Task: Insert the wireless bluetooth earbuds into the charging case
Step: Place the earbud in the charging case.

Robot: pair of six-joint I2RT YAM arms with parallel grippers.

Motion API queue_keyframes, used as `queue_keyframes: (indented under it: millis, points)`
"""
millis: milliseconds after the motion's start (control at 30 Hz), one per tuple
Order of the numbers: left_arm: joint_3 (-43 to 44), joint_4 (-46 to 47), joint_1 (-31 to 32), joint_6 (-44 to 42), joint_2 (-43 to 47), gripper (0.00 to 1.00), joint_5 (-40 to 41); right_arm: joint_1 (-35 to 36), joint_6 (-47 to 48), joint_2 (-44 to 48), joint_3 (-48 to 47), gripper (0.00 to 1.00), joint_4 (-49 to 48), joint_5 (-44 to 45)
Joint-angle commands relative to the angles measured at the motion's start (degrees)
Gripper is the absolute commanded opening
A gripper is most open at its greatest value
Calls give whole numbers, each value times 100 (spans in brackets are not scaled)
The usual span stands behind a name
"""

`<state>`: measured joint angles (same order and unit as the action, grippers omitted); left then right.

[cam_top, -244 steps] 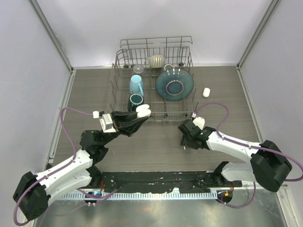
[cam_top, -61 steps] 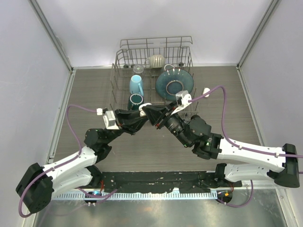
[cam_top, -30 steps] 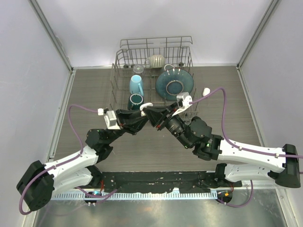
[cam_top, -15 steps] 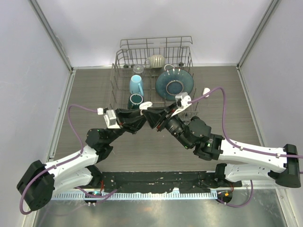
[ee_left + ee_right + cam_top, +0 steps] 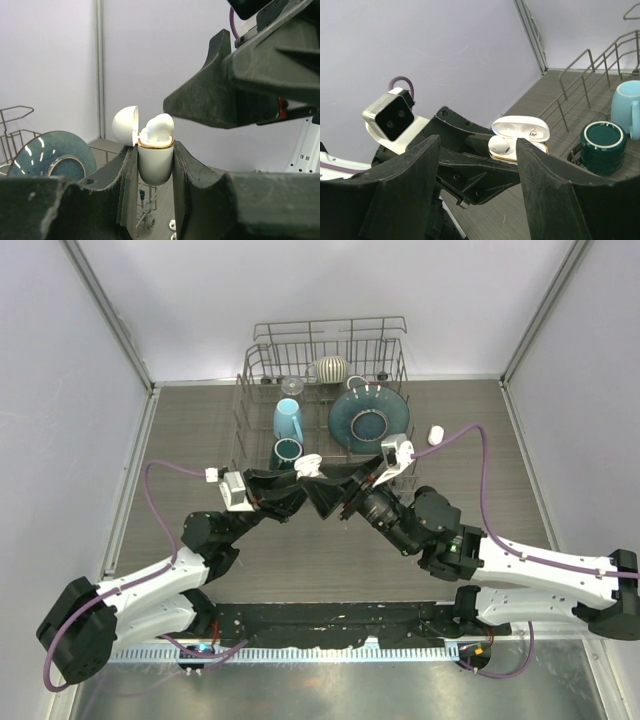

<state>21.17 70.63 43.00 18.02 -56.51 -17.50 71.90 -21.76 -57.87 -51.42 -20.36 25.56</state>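
Pale lilac walls close in a grey-brown wood-grain tabletop (image 5: 180, 440), and above its middle, well short of the far edge, the left gripper (image 5: 155, 162) is clamped on the lower shell of the charging case (image 5: 155, 167), one finger on each flank, holding it upright off the surface. The lid is hinged back and open. One earbud (image 5: 159, 126) sits in the case with its rounded head standing proud of the gold rim, so it looks dropped in rather than pressed home. Whether the second socket is filled I cannot tell. The right gripper (image 5: 479, 142) hangs just beside the case with its fingers opening and nothing gripped between them. The earbud is probably very light, hard and glossy, so it should slip easily under a pinch. It is best taken lightly across its bulb, or nudged down from above, with the case gripped low on the shell as it is now so the lid stays free. At the middle of the far edge a wire dish rack (image 5: 250, 370) holds a teal plate (image 5: 369, 418), a light-blue cup (image 5: 288, 420), a dark mug (image 5: 287, 452), a clear glass (image 5: 292, 386) and a striped pot (image 5: 330, 368). A closed white pebble-shaped case (image 5: 435, 435) lies on the tabletop toward the far right corner, well apart from both grippers.
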Motion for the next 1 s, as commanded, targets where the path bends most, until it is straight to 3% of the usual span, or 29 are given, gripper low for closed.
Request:
queue_keyframes:
  millis: [0, 133, 233, 333, 367, 433, 633, 967]
  points:
    - [72, 504, -3, 26, 9, 0, 53, 17, 75, 328, -316, 69, -407, -270]
    - [19, 504, -11, 61, 17, 0, 53, 8, 58, 425, -457, 71, -311, -465]
    - [28, 504, -3, 61, 17, 0, 53, 17, 32, 487, -465, 70, -188, -19]
    - [54, 496, -3, 70, 9, 0, 18, 8, 49, 408, -615, 54, 312, 352]
    - [71, 496, -3, 70, 17, 0, 10, 8, 49, 373, -719, 44, 557, 440]
    - [89, 496, -3, 87, 0, 0, -17, 17, 14, 232, -860, 36, 857, 485]
    - [89, 496, -3, 114, -18, 0, -52, 8, 93, -119, -1230, 2, 1438, -68]
    - [115, 460, 6, 105, 9, 0, -52, 8, 49, -313, -1310, 1, 1807, -157]
